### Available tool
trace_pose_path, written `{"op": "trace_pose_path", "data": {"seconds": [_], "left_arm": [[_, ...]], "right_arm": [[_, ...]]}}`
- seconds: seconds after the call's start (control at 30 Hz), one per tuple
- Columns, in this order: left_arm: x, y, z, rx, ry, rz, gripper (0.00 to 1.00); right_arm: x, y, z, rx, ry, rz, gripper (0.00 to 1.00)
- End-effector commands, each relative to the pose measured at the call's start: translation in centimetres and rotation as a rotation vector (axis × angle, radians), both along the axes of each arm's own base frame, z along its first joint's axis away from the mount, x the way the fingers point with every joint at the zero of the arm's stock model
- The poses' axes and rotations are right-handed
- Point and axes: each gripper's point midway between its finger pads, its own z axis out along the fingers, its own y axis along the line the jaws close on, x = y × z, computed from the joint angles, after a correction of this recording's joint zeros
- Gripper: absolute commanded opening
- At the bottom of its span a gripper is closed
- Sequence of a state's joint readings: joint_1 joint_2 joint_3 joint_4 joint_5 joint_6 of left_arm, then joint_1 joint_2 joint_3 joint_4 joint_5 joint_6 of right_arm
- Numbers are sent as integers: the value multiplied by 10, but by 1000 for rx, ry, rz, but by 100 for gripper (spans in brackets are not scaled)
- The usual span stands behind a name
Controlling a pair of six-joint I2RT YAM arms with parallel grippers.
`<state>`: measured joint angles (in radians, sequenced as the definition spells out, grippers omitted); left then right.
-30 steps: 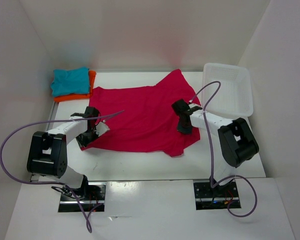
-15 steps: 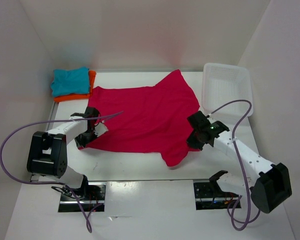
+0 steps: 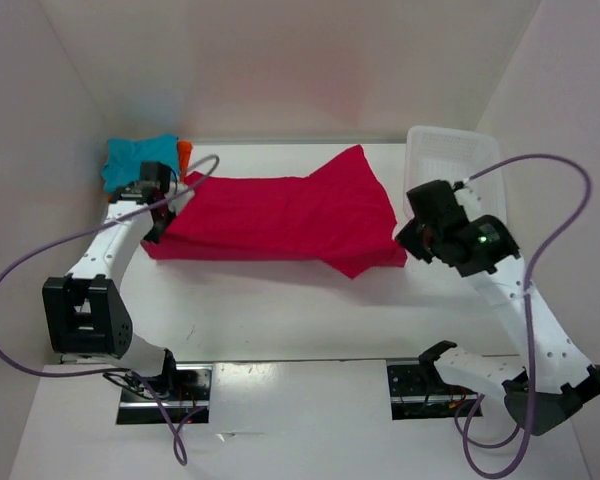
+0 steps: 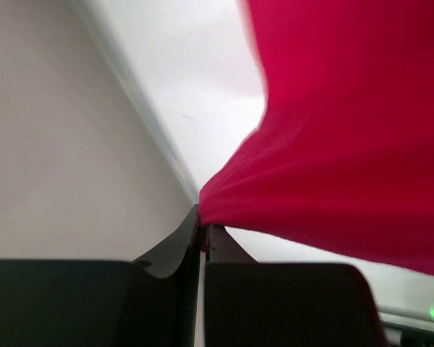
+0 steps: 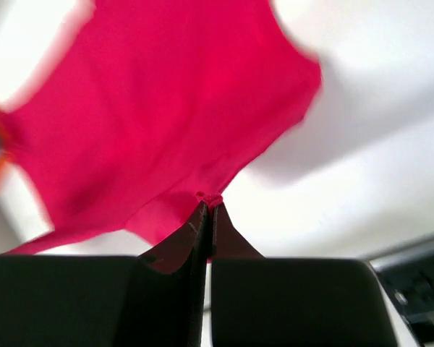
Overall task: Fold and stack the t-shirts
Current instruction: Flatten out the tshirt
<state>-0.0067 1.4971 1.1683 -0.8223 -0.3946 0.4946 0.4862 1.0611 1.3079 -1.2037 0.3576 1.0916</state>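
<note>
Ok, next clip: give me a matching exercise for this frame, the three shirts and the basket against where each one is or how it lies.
Things:
1. pink-red shirt
2. teal shirt
3. orange shirt
4. mesh basket

Places or states:
A. at the far right corner
B. lying on top of another shirt, far left
C. under another shirt, only an edge showing
D. pinched at one end by the left gripper and at the other by the right gripper

Pairs: 1-D, 2-B, 3-C, 4-A
</note>
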Motion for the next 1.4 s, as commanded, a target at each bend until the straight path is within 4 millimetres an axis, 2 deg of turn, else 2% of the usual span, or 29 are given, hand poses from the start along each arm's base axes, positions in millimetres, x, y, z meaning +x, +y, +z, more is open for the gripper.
{"op": "trace_pose_path", "data": {"seconds": [0.0, 0.03, 0.07, 0.1, 0.13, 0.17, 0.2, 0.23, 0.3, 0.33, 0.37, 0.43, 0.47, 0.6, 0.63, 0.7, 0.73, 0.8, 0.9, 0.93, 1.03, 1.07, 1.13, 1.17, 1.2, 1.27, 1.3, 1.33, 1.37], "left_arm": [[27, 8, 98, -4, -296, 78, 0], [26, 8, 116, -6, -337, 78, 0], [27, 10, 133, 7, -373, 73, 0], [30, 12, 161, 16, -449, 80, 0], [24, 14, 182, 32, -497, 76, 0], [21, 18, 199, 56, -537, 82, 0], [15, 19, 229, 62, -624, 91, 0], [12, 20, 246, 70, -663, 82, 0], [0, 22, 285, 85, -775, 85, 0], [-6, 24, 315, 97, -850, 88, 0], [-14, 23, 332, 96, -901, 90, 0], [-28, 30, 360, 145, -959, 102, 0], [-37, 32, 379, 160, -1008, 107, 0], [-67, 39, 431, 230, -1142, 128, 0], [-73, 40, 442, 251, -1168, 118, 0], [-74, 43, 456, 283, -1187, 118, 0], [-82, 44, 472, 306, -1228, 122, 0], [-77, 46, 481, 331, -1243, 123, 0], [-57, 47, 476, 355, -1209, 105, 0], [-36, 44, 465, 343, -1172, 75, 0], [19, 37, 408, 300, -1010, -2, 0], [33, 34, 392, 266, -982, -4, 0], [65, 27, 349, 203, -892, -29, 0], [74, 25, 335, 184, -861, -35, 0], [89, 23, 308, 163, -798, -43, 0], [104, 20, 279, 122, -744, -54, 0], [114, 19, 261, 113, -705, -62, 0], [121, 19, 250, 112, -691, -63, 0], [127, 16, 230, 92, -654, -70, 0]], "right_arm": [[-2, -37, 62, -102, -152, -58, 0], [1, -41, 74, -116, -184, -65, 0], [2, -46, 99, -120, -246, -61, 0], [2, -48, 111, -128, -278, -56, 0], [2, -60, 125, -154, -314, -84, 0], [1, -67, 148, -181, -368, -80, 0], [-2, -75, 162, -200, -403, -93, 0], [-9, -90, 192, -216, -480, -139, 0], [-17, -106, 219, -286, -537, -151, 0], [-26, -115, 247, -291, -608, -178, 0], [-31, -126, 261, -323, -632, -211, 0], [-37, -135, 281, -382, -667, -209, 0], [-40, -133, 294, -355, -712, -204, 0], [-44, -129, 319, -351, -793, -170, 0], [-47, -129, 332, -330, -836, -179, 0], [-41, -123, 339, -332, -848, -159, 0], [-46, -125, 349, -322, -879, -167, 0], [-38, -120, 356, -318, -890, -169, 0], [-20, -108, 356, -365, -868, -157, 0], [-15, -104, 355, -396, -855, -147, 0], [17, -83, 345, -507, -787, -138, 0], [39, -68, 338, -545, -762, -133, 0], [59, -58, 328, -622, -716, -141, 0], [71, -49, 327, -627, -717, -140, 0], [95, -33, 313, -654, -685, -110, 0], [124, -21, 293, -657, -651, -57, 0], [151, -9, 272, -658, -613, -20, 0], [173, -7, 255, -626, -588, 40, 0], [189, -4, 244, -601, -573, 58, 0]]}}
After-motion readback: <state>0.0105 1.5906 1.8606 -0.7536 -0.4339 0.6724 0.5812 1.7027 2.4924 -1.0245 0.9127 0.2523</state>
